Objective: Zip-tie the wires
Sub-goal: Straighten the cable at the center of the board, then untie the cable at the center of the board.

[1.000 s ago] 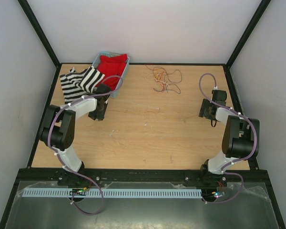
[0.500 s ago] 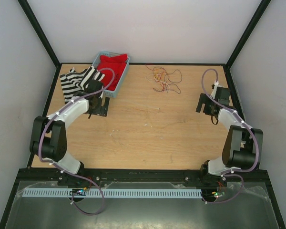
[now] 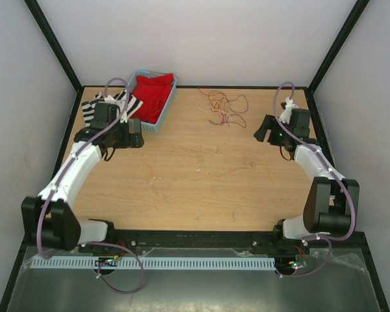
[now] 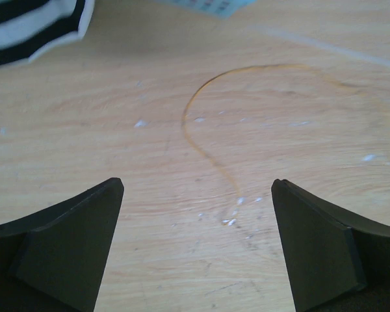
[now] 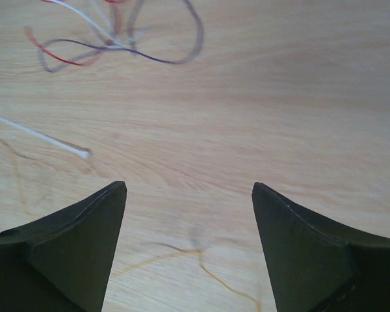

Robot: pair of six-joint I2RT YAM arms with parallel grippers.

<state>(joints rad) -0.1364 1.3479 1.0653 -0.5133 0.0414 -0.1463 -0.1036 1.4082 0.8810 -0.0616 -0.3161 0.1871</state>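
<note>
The wires point(image 3: 224, 108) lie as a loose tangle of thin red, orange and dark loops at the back middle of the table. In the right wrist view the wires point(image 5: 117, 39) show at the top edge, ahead of my right gripper point(image 5: 190, 188), which is open and empty. A thin orange strand point(image 5: 205, 260) runs on the wood between its fingers. From above, the right gripper point(image 3: 260, 132) sits right of the tangle. My left gripper point(image 3: 140, 133) is open and empty, far left of the wires. In the left wrist view another orange strand point(image 4: 201, 146) curves ahead of the left gripper point(image 4: 198, 188).
A blue basket point(image 3: 169, 104) holding red cloth point(image 3: 153, 91) stands at the back left, with a black-and-white striped cloth point(image 3: 92, 110) beside it. A thin straight whitish strip point(image 5: 39, 136) lies on the wood left of the right gripper. Black frame posts edge the table.
The left arm has stretched out and swung its wrist to the left, and its jaws have opened wide. The right arm has reached farther back and left, toward the wires.
</note>
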